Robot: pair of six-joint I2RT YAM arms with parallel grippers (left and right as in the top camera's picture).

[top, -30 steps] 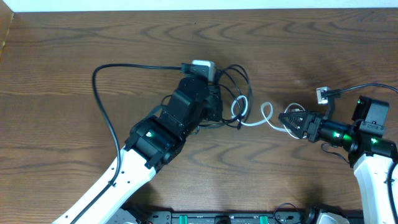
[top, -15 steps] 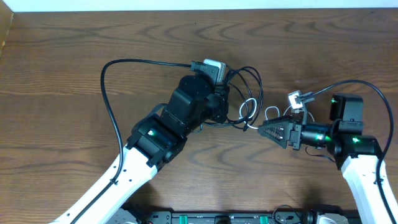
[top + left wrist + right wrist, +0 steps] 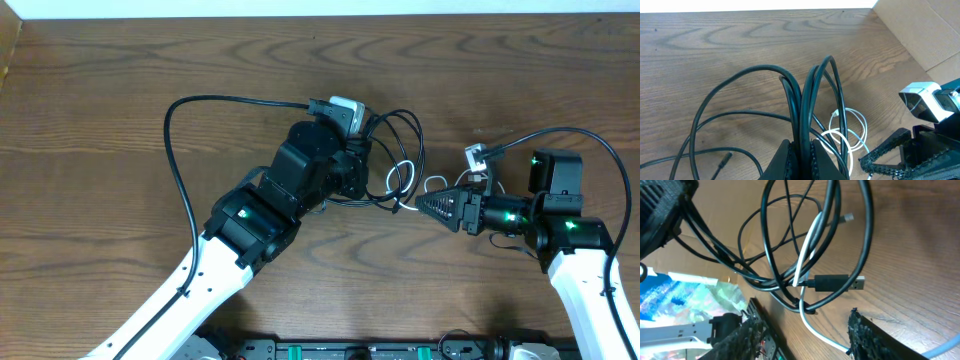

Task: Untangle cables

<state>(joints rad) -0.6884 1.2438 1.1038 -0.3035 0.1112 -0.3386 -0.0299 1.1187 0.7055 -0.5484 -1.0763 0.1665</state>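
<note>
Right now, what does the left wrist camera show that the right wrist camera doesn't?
Only the left wrist: the left gripper shut on a bundle of black cables, and a small black plug end hanging above the table.
Only the right wrist: a black USB plug, its metal tip bare, among the loops.
Both: the black loops crossed by the white cable, and the right gripper, which the right wrist view shows open.

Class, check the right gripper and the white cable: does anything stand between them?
Nothing visible does: the white cable runs down between the fingers of the open right gripper. Higher up, though, black cables loop around it and a black USB plug lies across it, so it probably won't pull free cleanly.
</note>
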